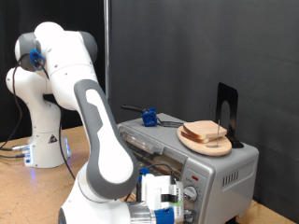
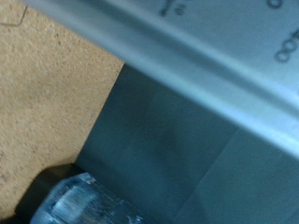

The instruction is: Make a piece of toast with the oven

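One Panda arm [image 1: 93, 121] is showing in the exterior view, rising from its white base at the exterior view's left and bending down toward the bottom centre of the frame. One end effector [image 1: 161, 198] is hanging low at the exterior view's bottom, just in front of the oven [image 1: 201, 168], near the front panel where the knobs [image 1: 192, 194] are sitting; at least two round knobs are showing there, though they are small and partly covered. The fingers are cut off by the frame edge and I cannot tell whether they are apart or closed, and nothing is visibly sitting between them. One silver oven is standing at the exterior view's right. On its top, one round wooden plate [image 1: 192, 143] is resting, and slices of pale bread with brown crust [image 1: 207, 133] are lying stacked on it; two slices appear to be showing, the count being uncertain at this size. One black upright stand [image 1: 227, 114] is sitting behind the plate, and one small blue object [image 1: 148, 117] is lying on the oven's top toward the exterior view's left. The wrist view is showing one blurred silver metal edge [image 2: 187, 56] of the oven running diagonally, a dark grey surface [image 2: 177, 159] below it, a tan board-like counter surface [image 2: 47, 103], and part of one finger [image 2: 79, 201] at the frame's corner.
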